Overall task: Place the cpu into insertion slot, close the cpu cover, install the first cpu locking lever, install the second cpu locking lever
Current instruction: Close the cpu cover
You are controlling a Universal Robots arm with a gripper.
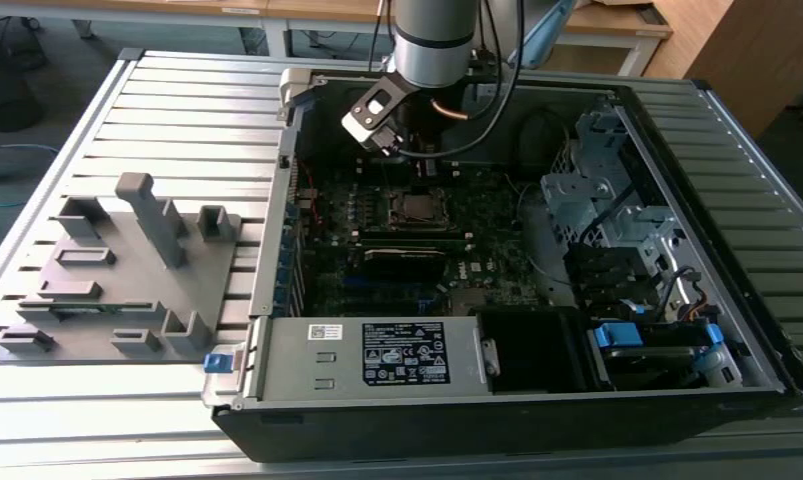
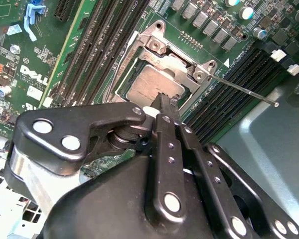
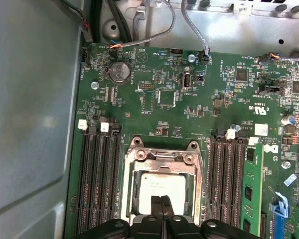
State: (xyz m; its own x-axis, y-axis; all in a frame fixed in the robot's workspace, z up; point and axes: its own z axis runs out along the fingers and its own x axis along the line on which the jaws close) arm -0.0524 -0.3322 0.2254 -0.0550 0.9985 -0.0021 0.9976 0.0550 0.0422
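cpu seated, end effector just above

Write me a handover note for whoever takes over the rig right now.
The gripper is shut, nothing seen in it, tips at the edge of the cpu.
The cpu sits in the insertion slot, with the cpu cover lying down around it.
Done: cpu placed; cover looks closed.
Left: one locking lever sticks out free beside the insertion slot, unlatched; the other lever's state is unclear.
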